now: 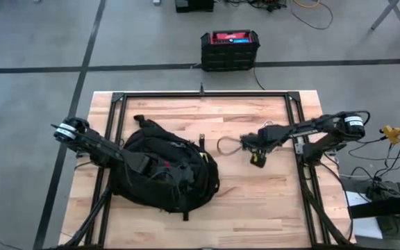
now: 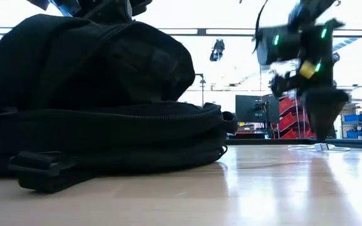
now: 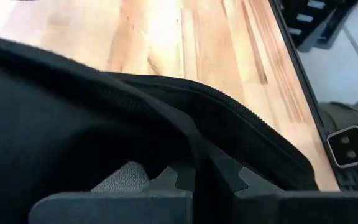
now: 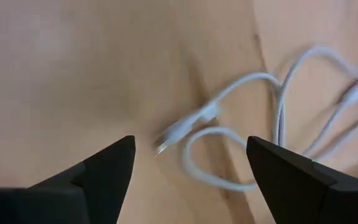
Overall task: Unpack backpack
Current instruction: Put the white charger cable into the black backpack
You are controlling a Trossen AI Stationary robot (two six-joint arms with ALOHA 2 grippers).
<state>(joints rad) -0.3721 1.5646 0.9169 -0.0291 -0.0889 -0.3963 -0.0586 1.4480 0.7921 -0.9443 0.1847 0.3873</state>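
Observation:
The black backpack (image 1: pixel 164 172) lies flat on the left half of the wooden table, its rounded bulk filling the left of the low view (image 2: pixel 99 107). My left gripper (image 1: pixel 142 164) is down on top of it, shut on its fabric (image 3: pixel 204 177). A thin white cable (image 1: pixel 228 146) lies in loose loops on the wood right of the backpack, its plug end (image 4: pixel 182 129) on the table. My right gripper (image 4: pixel 191 146) hangs open just above the cable's right side (image 1: pixel 247 144), touching nothing. My left gripper pinches a raised fold of the backpack's black fabric beside a zip line (image 3: pixel 199 149) between its two fingers. It comes slanting down from the table's left side onto the pack's top. The pack rests on the table, and the fold runs on away from the fingers.
A black-and-red hard box (image 1: pixel 229 48) stands on the floor beyond the far edge. A black metal frame (image 1: pixel 203 94) borders the table. A strap with a buckle (image 2: pixel 46 171) trails from the pack's near side. Bare wood (image 1: pixel 269 201) lies at the near right.

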